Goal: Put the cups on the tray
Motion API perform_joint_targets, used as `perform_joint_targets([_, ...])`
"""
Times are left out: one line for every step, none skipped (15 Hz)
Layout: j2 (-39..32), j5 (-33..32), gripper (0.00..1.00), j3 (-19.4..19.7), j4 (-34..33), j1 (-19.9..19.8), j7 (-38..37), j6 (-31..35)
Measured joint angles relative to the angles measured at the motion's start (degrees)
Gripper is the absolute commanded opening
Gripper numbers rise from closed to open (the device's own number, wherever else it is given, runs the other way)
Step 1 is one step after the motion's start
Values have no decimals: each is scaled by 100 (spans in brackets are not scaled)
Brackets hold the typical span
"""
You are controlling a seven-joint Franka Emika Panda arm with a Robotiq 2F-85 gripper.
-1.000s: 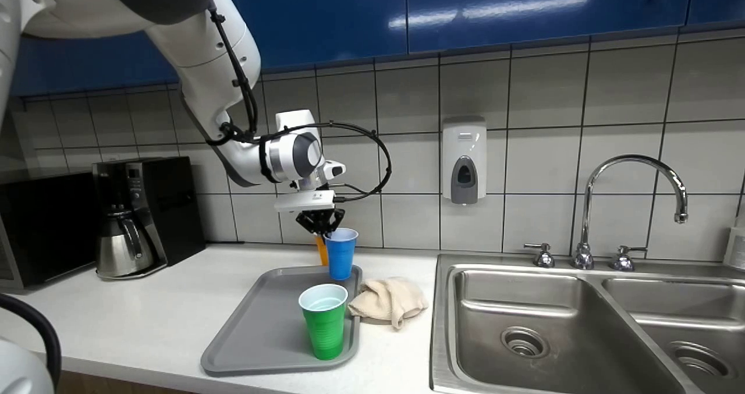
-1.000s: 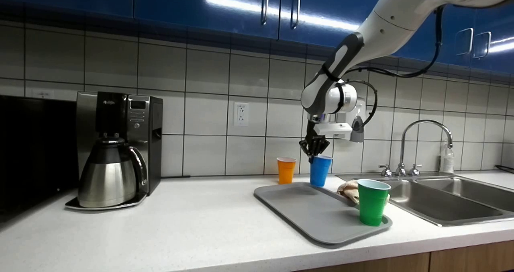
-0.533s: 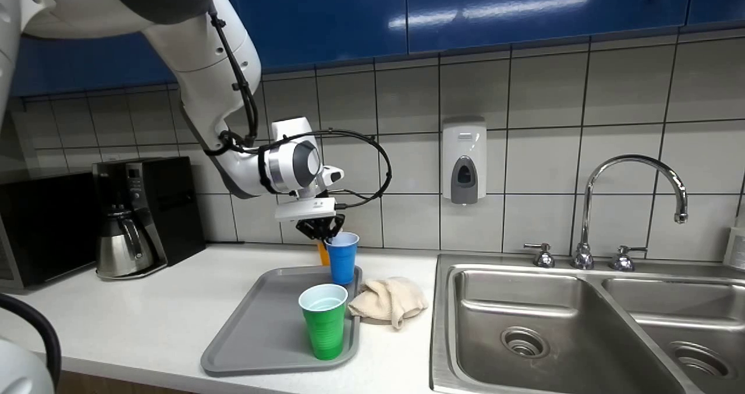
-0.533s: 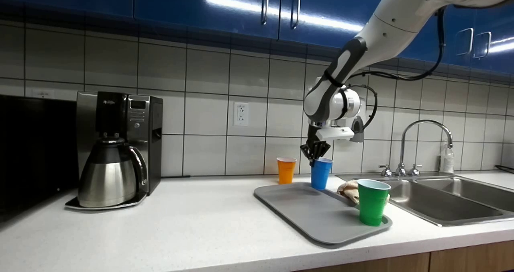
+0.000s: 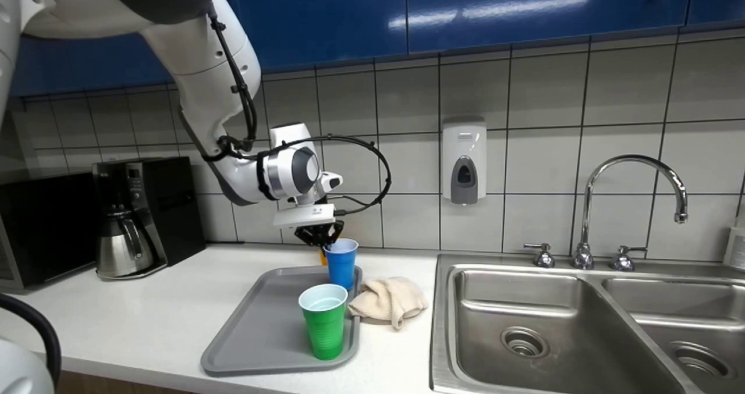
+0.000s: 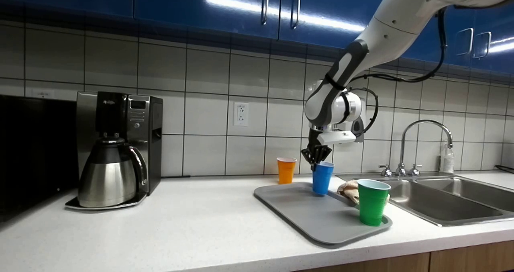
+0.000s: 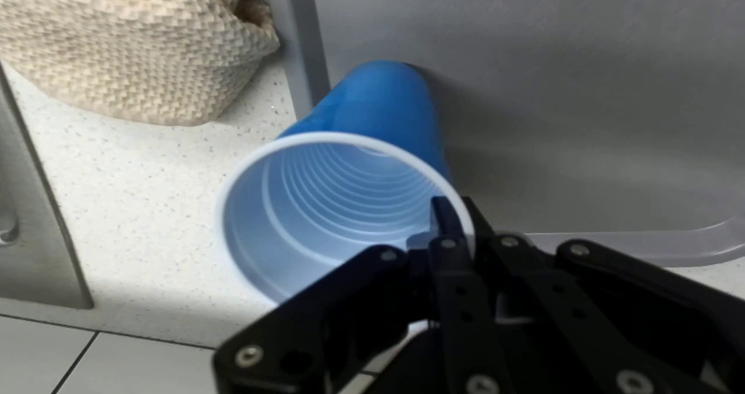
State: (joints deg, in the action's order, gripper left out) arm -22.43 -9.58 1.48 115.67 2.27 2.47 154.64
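My gripper point(image 7: 460, 205) is shut on the rim of the blue cup point(image 7: 381, 103), one finger inside and one outside. In both exterior views the blue cup point(image 5: 341, 266) point(image 6: 323, 178) is roughly upright over the far corner of the grey tray point(image 5: 262, 324) point(image 6: 317, 215), beside the towel-side rim. I cannot tell whether its base touches the tray. The green cup point(image 5: 326, 327) point(image 6: 372, 205) stands on the tray's near corner. The orange cup point(image 6: 286, 171) stands on the counter behind the tray; in an exterior view it is mostly hidden behind the gripper and blue cup point(image 5: 323, 258).
A beige towel point(image 5: 389, 301) point(image 7: 134, 50) lies against the tray's side, between it and the steel sink point(image 5: 442, 324). A coffee maker with a steel pot point(image 6: 110, 179) stands further along the counter. The tiled wall point(image 6: 245, 155) and a soap dispenser point(image 5: 464, 161) are behind.
My gripper has moved down and a little toward the counter's front with the blue cup in it, farther over the tray. The green and orange cups have not moved.
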Motion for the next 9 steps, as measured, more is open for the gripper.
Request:
perform_joint_targets([0, -4, 1, 0, 14, 1, 0, 0])
perform_joint_targets([0, -5, 29, 0, 27, 1, 0, 0])
perform_joint_targets([0, -5, 31, 1, 40, 1, 0, 0])
perform_joint_targets([0, -13, 37, 5, 51, 2, 0, -4])
perform_joint_targets([0, -24, 45, 10, 59, 2, 0, -6])
perform_joint_targets([0, -43, 52, 18, 63, 4, 0, -8])
perform_joint_targets([0, -67, 60, 33, 64, 8, -8, -9])
perform_joint_targets([0, -90, 67, 55, 64, 18, -11, -9])
perform_joint_targets([1, -99, 75, 72, 64, 24, -13, -10])
